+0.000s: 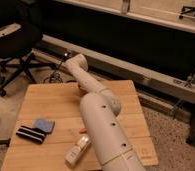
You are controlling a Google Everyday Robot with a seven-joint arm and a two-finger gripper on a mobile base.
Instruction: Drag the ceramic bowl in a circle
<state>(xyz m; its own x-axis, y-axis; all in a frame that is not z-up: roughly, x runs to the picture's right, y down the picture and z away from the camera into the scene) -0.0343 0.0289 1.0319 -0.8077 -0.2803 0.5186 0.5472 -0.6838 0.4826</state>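
Only a thin orange-red sliver of the ceramic bowl [81,90] shows, near the far edge of the wooden table [46,102], pressed against the left side of my white arm [103,130]. The arm reaches up from the bottom of the view and across the table. Its rounded end joint [75,63] stands above the far edge. My gripper hangs somewhere below that joint, hidden behind the forearm. Whether it touches the bowl cannot be told.
A blue sponge [43,124] and a black striped item [30,134] lie at the table's left front. A white bottle [78,150] and a small orange piece [82,131] lie beside the arm. An office chair [16,47] stands at the far left.
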